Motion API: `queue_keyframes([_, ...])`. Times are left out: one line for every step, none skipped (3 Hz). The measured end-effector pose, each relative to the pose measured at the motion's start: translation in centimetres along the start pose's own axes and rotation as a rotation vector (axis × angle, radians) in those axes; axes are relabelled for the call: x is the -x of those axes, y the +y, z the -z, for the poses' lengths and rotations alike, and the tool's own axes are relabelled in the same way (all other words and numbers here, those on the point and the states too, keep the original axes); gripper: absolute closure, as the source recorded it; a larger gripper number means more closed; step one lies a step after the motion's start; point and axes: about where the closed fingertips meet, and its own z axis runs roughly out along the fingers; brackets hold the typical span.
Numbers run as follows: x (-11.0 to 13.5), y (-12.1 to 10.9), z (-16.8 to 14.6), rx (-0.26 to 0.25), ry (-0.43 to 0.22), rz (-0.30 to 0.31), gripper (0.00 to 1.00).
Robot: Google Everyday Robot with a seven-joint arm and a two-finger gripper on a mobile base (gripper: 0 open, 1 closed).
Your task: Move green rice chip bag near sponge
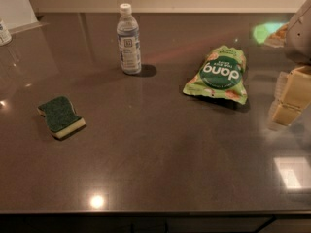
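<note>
The green rice chip bag [218, 74] lies flat on the dark countertop [160, 149], right of centre, its dark green circle with white "dang" lettering facing up. The sponge [60, 116] lies far to the left, dark green scrub side up over a pale yellow layer. My gripper [287, 106] hangs at the right edge of the camera view, just right of the bag and well above the counter. It holds nothing that I can see and does not touch the bag.
A clear water bottle [129, 40] with a white cap stands upright at the back, between sponge and bag. A small container [4, 32] is at the far left edge. The counter's front edge runs along the bottom.
</note>
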Motion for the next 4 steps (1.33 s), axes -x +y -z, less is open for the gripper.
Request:
queue_keyframes([0.0, -0.1, 0.0, -0.003, -0.001, -0.001, 0.00])
queue_keyframes([0.4, -1.6, -0.9, -0.031, -0.016, -0.031, 0.00])
queue_keyframes([0.9, -3.6, -2.4, -0.053, -0.040, -0.101, 0.00])
queue_keyframes([1.4, -5.5, -3.8, -0.070, -0.049, -0.213, 0.00])
